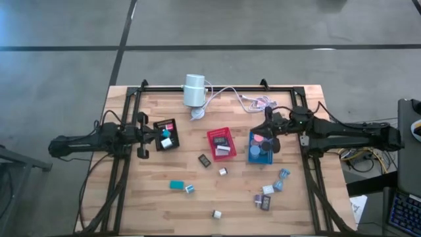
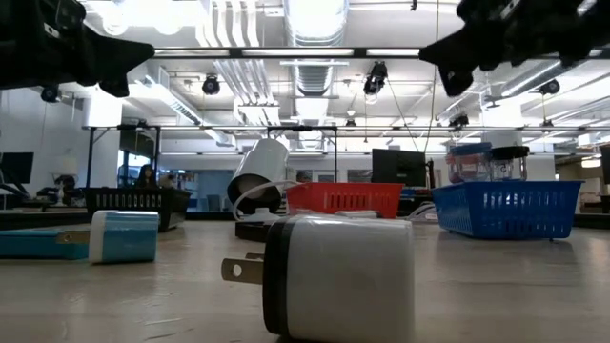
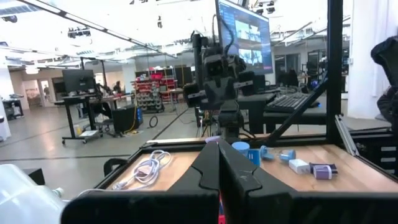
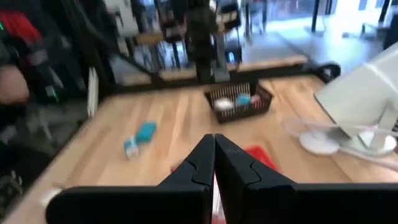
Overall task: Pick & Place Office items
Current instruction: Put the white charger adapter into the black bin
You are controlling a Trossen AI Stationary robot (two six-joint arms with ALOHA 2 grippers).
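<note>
The office items lie scattered on the wooden table: a teal block (image 1: 176,185), a black piece (image 1: 204,160), a small grey piece (image 1: 223,172), a white plug block (image 2: 338,281) and a cluster at the near right (image 1: 266,197). More sit in the black tray (image 1: 166,134), the red tray (image 1: 222,143) and the blue tray (image 1: 260,148). My left gripper (image 1: 148,135) hovers shut just left of the black tray, empty. My right gripper (image 1: 267,131) hovers shut over the blue tray's far end, empty. Both sets of fingers (image 3: 217,158) (image 4: 214,149) point about level across the table.
A white cylinder (image 1: 195,90) with white cables (image 1: 253,100) lies at the table's far edge. A black frame (image 1: 217,87) borders the table's far and side edges. Bare wood shows along the near edge and between the trays.
</note>
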